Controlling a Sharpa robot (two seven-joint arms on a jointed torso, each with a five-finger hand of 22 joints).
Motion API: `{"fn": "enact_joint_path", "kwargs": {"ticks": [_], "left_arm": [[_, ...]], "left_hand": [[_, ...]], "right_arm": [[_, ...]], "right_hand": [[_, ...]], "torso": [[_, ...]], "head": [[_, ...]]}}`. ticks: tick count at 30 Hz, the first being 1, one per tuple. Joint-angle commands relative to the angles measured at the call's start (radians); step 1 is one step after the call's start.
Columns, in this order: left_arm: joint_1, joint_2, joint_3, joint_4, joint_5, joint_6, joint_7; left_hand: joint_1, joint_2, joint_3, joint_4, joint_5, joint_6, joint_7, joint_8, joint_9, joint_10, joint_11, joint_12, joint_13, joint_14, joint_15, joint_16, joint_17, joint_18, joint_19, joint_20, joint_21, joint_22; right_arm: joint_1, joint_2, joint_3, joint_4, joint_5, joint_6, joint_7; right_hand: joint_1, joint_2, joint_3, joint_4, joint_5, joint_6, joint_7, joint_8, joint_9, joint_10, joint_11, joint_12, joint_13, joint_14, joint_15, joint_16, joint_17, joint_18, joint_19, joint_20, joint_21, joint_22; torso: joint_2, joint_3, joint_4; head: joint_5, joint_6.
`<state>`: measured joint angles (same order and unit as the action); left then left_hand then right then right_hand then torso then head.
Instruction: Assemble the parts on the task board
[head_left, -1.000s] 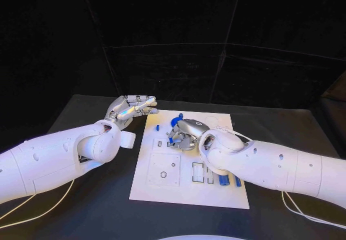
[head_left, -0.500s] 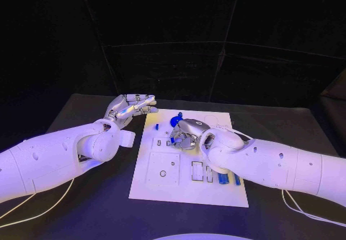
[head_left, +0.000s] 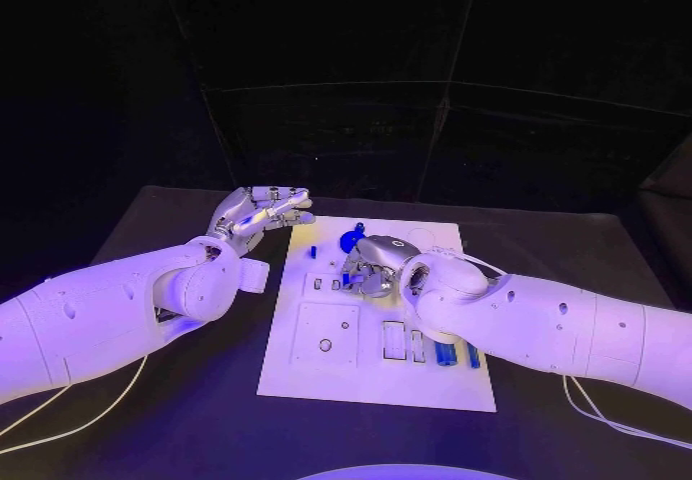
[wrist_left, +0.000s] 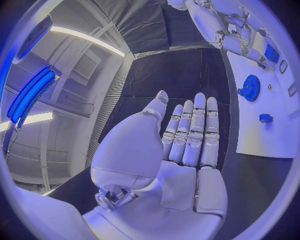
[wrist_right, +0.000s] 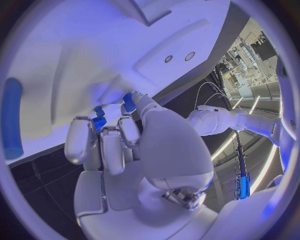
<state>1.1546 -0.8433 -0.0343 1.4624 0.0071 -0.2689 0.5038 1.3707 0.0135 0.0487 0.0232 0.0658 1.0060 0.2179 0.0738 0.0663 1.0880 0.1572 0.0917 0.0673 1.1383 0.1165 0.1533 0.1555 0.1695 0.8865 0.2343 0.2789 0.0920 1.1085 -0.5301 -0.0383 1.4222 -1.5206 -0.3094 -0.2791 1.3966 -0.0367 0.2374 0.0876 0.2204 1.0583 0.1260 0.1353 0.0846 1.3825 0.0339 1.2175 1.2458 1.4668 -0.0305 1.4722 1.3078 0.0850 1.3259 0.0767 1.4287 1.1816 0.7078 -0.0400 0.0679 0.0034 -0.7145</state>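
Head view: right hand (head_left: 378, 266) over task board (head_left: 378, 385) centre, fingers curled on small blue part (wrist_right: 99, 123), pressing down. Blue gear (head_left: 351, 241) at 11 o'clock from it, touching distance. Left hand (head_left: 260, 213) flat, fingers close together, empty, off board's far-left corner above desk (head_left: 173, 400). Board smooth white plastic, slotted.
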Motion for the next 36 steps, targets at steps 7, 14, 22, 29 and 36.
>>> {"fn": "enact_joint_path", "kwargs": {"ticks": [7,14,22,29,36], "left_arm": [[0.002,0.002,0.001,0.0,0.002,0.012,0.004],[0.002,0.002,0.001,0.0,0.002,0.012,0.004],[0.002,0.002,0.001,-0.001,0.002,0.012,0.004],[0.002,0.001,0.001,-0.001,0.002,0.012,0.002],[0.002,0.001,0.001,-0.001,0.002,0.012,0.001]], "left_hand": [[-0.002,0.01,0.002,-0.005,-0.002,0.003,0.002,-0.005,-0.001,0.005,0.005,-0.005,-0.001,0.007,0.001,-0.004,0.001,0.015,0.005,0.0,-0.005,-0.001],[-0.002,0.01,0.002,-0.005,-0.002,0.003,0.002,-0.005,-0.001,0.005,0.005,-0.005,-0.001,0.007,0.001,-0.004,0.001,0.015,0.005,0.0,-0.005,-0.001],[-0.002,0.01,0.002,-0.005,-0.002,0.003,0.002,-0.005,-0.001,0.005,0.005,-0.005,-0.001,0.007,0.001,-0.004,0.001,0.015,0.005,0.0,-0.005,-0.001],[-0.002,0.011,0.002,-0.005,-0.002,0.003,0.002,-0.005,-0.001,0.005,0.005,-0.006,-0.001,0.007,0.001,-0.005,0.001,0.015,0.006,0.0,-0.006,-0.001],[-0.002,0.011,0.002,-0.005,-0.002,0.003,0.002,-0.005,-0.001,0.005,0.005,-0.006,-0.001,0.007,0.001,-0.005,0.001,0.015,0.006,0.0,-0.006,-0.001]], "right_arm": [[-0.006,-0.002,-0.005,0.004,-0.011,0.054,-0.028],[-0.006,-0.002,-0.005,0.005,-0.014,0.054,-0.035],[-0.006,-0.001,-0.005,0.004,-0.015,0.045,-0.043],[-0.006,0.001,-0.005,0.003,-0.015,0.031,-0.046],[-0.006,0.002,-0.005,0.003,-0.015,0.016,-0.056]], "right_hand": [[-0.026,-0.018,0.0,0.001,0.0,-0.002,-0.001,-0.009,-0.006,-0.014,0.004,-0.02,-0.012,0.06,-0.003,-0.01,0.044,-0.004,-0.004,0.002,-0.001,-0.007],[-0.05,-0.04,-0.011,0.007,0.014,-0.028,0.009,-0.026,-0.012,-0.027,0.012,-0.04,-0.029,0.058,0.004,-0.016,0.034,-0.002,-0.011,0.007,-0.007,-0.018],[-0.076,-0.053,-0.03,0.019,0.002,-0.05,0.015,-0.038,-0.015,-0.033,0.018,-0.052,-0.038,0.057,0.009,-0.019,0.032,-0.001,-0.014,0.013,-0.01,-0.024],[-0.084,-0.061,-0.046,0.024,-0.001,-0.085,0.023,-0.055,-0.018,-0.053,0.025,-0.08,-0.061,0.056,0.015,-0.022,0.027,0.001,-0.02,0.018,-0.015,-0.033],[-0.108,-0.071,-0.081,0.043,-0.042,-0.112,0.028,-0.063,-0.017,-0.064,0.032,-0.095,-0.076,0.056,0.021,-0.025,0.024,0.002,-0.022,0.024,-0.018,-0.038]], "torso": [[0.0,-0.0006,0.0003],[0.0,-0.0004,-0.0003],[0.0,-0.0003,0.0007],[0.0,-0.0004,0.0007],[0.001,-0.0004,0.0005]], "head": [[-0.002,-0.001],[-0.002,-0.001],[-0.003,0.001],[-0.003,0.001],[-0.004,0.0]]}}
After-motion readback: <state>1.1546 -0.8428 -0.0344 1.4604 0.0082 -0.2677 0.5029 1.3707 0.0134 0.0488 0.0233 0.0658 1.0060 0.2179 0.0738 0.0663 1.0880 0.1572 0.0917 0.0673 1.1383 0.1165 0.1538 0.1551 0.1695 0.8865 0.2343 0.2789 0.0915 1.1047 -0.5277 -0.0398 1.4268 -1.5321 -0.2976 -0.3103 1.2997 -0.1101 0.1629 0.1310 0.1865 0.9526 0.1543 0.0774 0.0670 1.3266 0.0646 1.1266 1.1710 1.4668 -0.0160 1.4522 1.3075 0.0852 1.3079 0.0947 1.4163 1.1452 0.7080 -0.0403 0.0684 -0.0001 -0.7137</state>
